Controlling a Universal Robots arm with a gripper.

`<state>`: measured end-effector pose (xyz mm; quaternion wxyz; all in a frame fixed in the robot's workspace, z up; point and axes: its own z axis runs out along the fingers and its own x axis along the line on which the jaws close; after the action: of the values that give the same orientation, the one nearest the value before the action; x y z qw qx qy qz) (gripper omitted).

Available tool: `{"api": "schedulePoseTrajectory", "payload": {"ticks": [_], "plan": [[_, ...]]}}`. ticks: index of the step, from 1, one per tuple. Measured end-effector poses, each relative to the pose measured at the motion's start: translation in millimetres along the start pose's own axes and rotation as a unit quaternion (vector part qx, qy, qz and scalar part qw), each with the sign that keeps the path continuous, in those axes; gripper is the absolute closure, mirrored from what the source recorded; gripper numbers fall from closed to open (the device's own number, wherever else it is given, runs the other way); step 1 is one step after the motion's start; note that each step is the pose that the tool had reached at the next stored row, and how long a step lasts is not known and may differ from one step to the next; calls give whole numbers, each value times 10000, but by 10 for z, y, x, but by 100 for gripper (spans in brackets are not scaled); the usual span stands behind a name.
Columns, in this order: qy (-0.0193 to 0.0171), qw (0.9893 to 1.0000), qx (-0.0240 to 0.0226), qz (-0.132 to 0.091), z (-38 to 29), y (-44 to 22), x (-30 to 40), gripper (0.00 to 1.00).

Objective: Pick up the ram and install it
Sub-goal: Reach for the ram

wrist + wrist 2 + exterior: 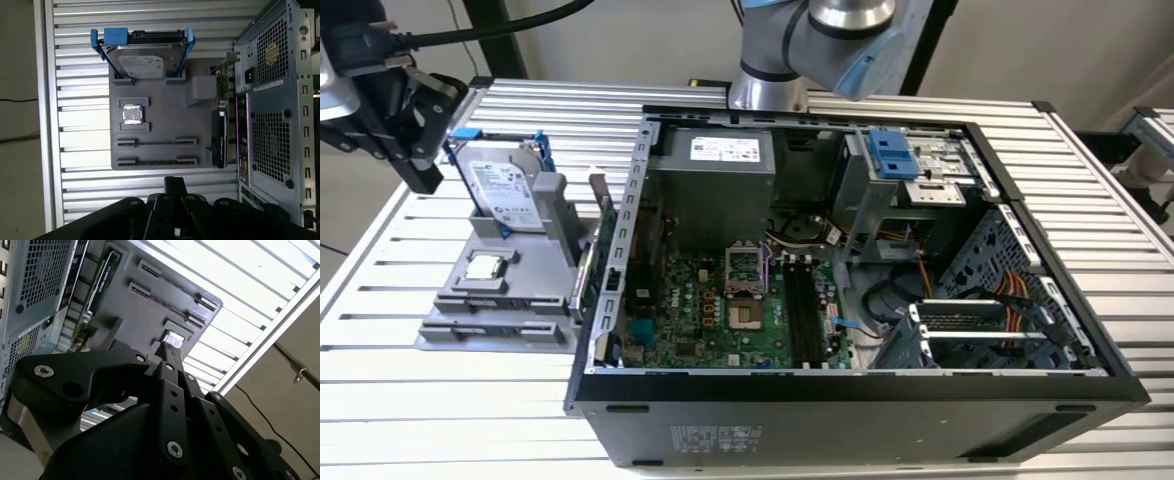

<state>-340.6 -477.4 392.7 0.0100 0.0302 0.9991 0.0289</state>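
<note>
My black gripper (424,178) hangs over the table at the exterior view's left, above and beside a grey parts holder (480,330). In both wrist views its fingers meet in one narrow bar (175,182) (170,352), shut with nothing between them. The holder (160,100) lies straight ahead of that bar, and its two long grooves (162,143) show as thin dark lines. The ram is in those grooves, as two thin dark sticks. Long black slots (798,310) run along the green motherboard (707,310) inside the open computer case (854,385).
On the holder, a silver hard drive with blue clips (500,190) (142,60) stands at the far end and a small square processor chip (484,266) (131,114) lies mid-way. A black expansion card (218,137) stands at the holder's edge by the case. The arm's base (767,85) rises behind the case.
</note>
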Motion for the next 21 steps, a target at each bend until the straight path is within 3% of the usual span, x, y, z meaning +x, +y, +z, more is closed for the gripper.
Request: {"api": "schedulePoseTrajectory", "payload": {"ticks": [17,18,21], "plan": [[1,10000,-3,-25,0,-10,10,100],[1,10000,-3,-25,0,-10,10,0],[1,10000,-3,-25,0,-10,10,0]]}}
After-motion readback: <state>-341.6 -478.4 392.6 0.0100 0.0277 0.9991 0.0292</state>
